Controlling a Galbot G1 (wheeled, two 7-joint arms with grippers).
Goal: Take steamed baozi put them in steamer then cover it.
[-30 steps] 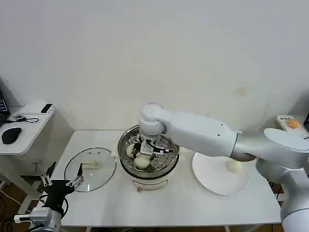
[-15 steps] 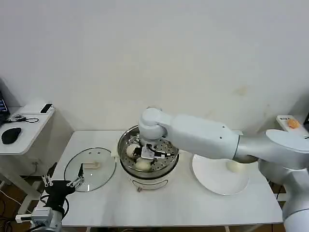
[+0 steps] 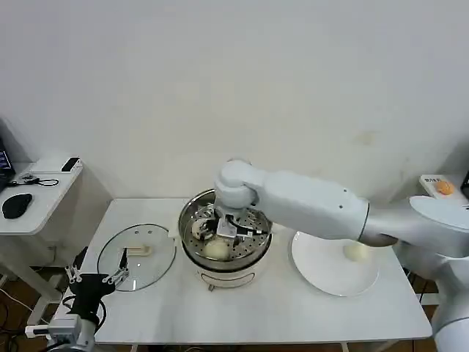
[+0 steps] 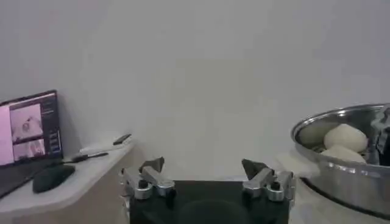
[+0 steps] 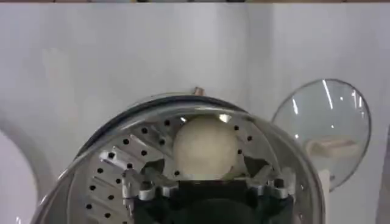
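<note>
**Head view: right arm over the steamer, one bun waiting on the plate**

Head view puts the right gripper [image 3: 229, 225] inside the rim of the steamer [image 3: 189, 238], just above the perforated tray, jaws spread apart and holding nothing. Right wrist view confirms it: fingers [image 5: 139, 190] wide, with one bun [image 5: 205, 148] resting free on the tray just beyond them. Two buns readable in the pot from the head view, one at the near side [image 3: 216, 250] and one toward the robot's left [image 3: 200, 229]; a third possibly hidden under the wrist, cannot tell. One more bun [image 3: 355, 251] sitting on the white plate [image 3: 315, 275] to the right of the pot. Glass lid [image 3: 136, 257] lying flat on the table [image 3: 293, 312] to the left of the pot. Left gripper [image 3: 94, 281] parked high at the table's near left corner, jaws apart and empty.

Risks from here, as a judgement:
- Open fingers close to the released bun; a sideways exit likely to nudge or dent it, so a straight lift looks safer.
- Forearm spanning the plate; a low swing back could knock the last bun.
- Buns stacked high would keep the lid from seating.
</note>
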